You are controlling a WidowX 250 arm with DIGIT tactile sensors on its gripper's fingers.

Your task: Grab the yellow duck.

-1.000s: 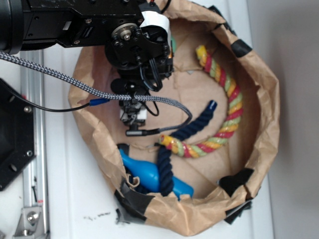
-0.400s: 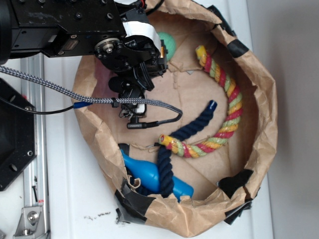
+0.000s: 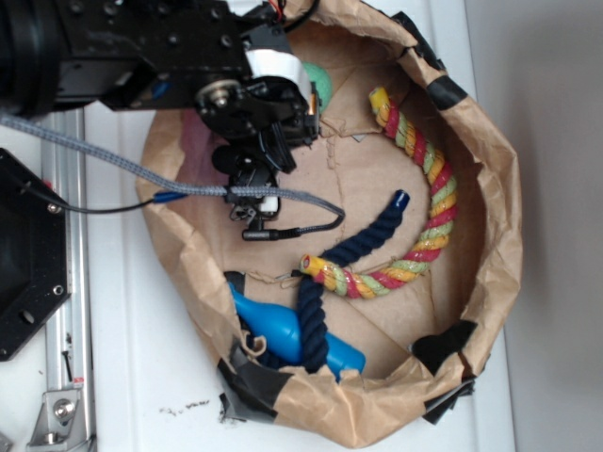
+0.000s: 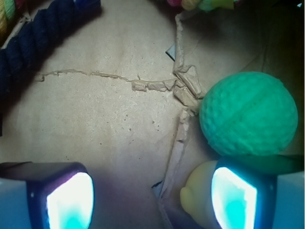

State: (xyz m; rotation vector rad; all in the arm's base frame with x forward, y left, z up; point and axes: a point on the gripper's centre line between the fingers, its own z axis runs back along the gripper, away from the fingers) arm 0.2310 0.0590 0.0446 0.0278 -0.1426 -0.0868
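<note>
The arm is sliding up toward the green ball (image 4: 246, 113) now, and the pincer (image 4: 152, 200) is hanging with jaws apart. The yellow duck (image 4: 198, 195) is peeking from behind the right finger, just below the ball — poorly centred for a grab.

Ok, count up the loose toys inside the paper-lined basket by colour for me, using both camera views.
Blue: 2, navy rope and bright blue toy
Green: 1, textured ball
Yellow: 1, duck
Multicolour: 1, twisted rope
Total: 5
</note>
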